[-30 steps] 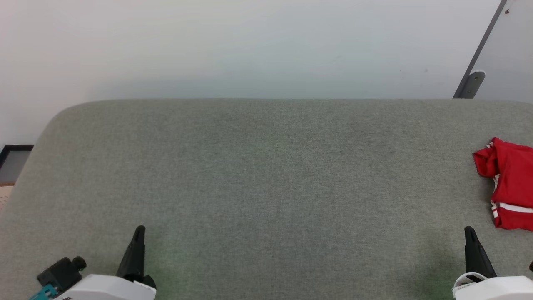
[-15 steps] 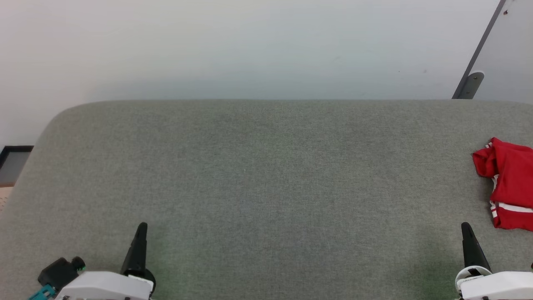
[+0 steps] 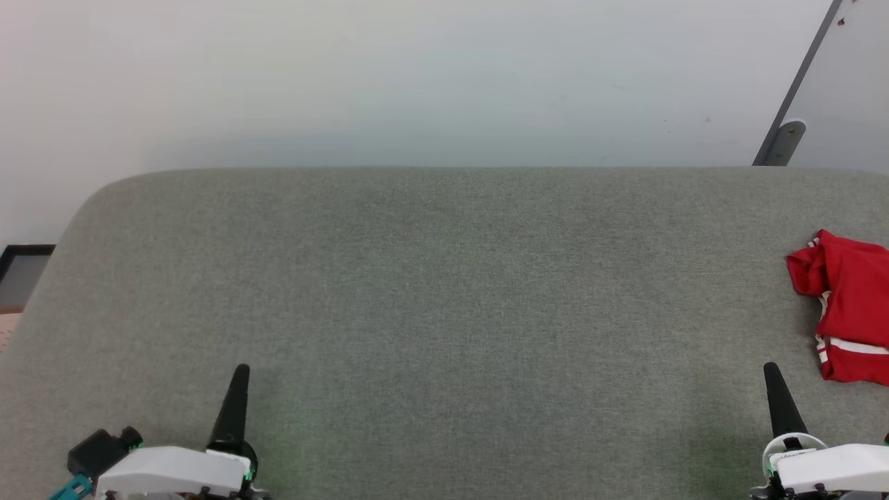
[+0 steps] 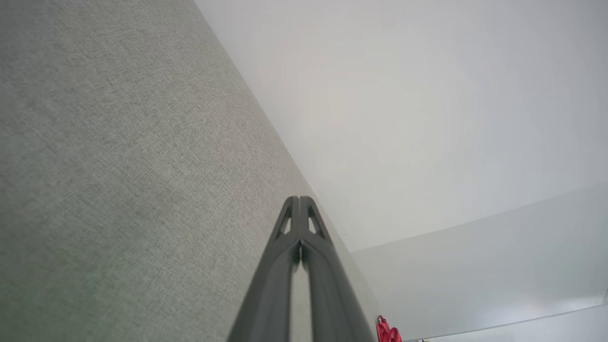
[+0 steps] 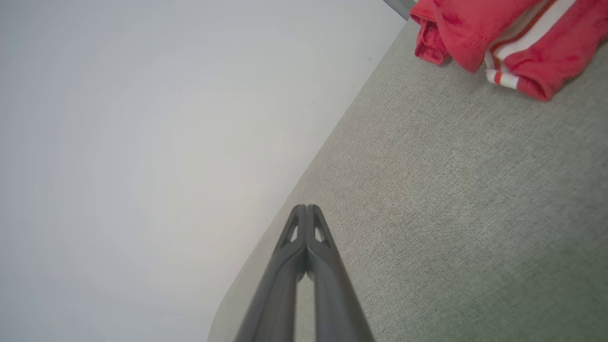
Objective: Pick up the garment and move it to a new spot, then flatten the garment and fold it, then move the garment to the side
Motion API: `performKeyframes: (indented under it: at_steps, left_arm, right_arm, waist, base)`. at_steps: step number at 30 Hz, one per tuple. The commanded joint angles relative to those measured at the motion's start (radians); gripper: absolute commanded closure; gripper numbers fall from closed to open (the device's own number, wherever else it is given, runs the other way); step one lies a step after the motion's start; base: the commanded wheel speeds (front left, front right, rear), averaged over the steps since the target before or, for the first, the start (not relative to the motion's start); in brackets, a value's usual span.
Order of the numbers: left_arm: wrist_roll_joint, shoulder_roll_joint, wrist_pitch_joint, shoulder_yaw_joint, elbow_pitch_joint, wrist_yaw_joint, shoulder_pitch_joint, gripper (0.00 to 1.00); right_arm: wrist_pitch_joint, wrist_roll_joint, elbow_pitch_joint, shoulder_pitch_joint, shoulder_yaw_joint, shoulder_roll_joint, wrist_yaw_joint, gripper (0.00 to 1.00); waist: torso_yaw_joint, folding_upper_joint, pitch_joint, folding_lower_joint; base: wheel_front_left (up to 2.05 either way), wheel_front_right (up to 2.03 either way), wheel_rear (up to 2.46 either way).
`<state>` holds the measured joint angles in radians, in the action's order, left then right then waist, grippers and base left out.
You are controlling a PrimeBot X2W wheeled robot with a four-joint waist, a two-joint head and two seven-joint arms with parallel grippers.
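Both the left gripper [image 3: 240,369] and right gripper [image 3: 769,368] are pressed together, empty; the garment [image 3: 851,305] lies bunched forward-right of the right gripper, the nearer one.

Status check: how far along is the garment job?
Done, it seems: the garment lies in a compact folded bundle at the right edge of the grey surface, off to the side. In hand: nothing; the left pincer and right pincer are both shut, empty and apart from it. Left: likely nothing, though the head view cuts off part of the bundle, so the fold's neatness is unclear.
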<state>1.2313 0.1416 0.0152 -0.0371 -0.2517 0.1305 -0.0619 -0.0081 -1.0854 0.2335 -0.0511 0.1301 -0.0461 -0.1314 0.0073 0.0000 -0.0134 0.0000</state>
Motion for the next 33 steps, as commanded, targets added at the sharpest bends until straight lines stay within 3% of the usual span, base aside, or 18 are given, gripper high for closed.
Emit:
performKeyframes:
  at_steps: [1,33]
  left_arm:
    - [0.021,-0.001,-0.007,-0.008,0.009,0.0,-0.019,1.0]
    - [0.24,-0.056,-0.081,-0.05,0.008,0.0,-0.038,1.0]
  right_arm:
    - [0.007,-0.031,-0.006,-0.015,-0.001,-0.004,0.001,1.0]
    - [0.079,-0.331,0.005,-0.043,-0.011,-0.005,0.001,1.0]
  waist:
    - [0.0,0.0,0.0,0.0]
    - [-0.004,0.0,0.006,0.0]
  base:
    - [0.0,0.0,0.0]
    - [0.0,0.0,0.0]
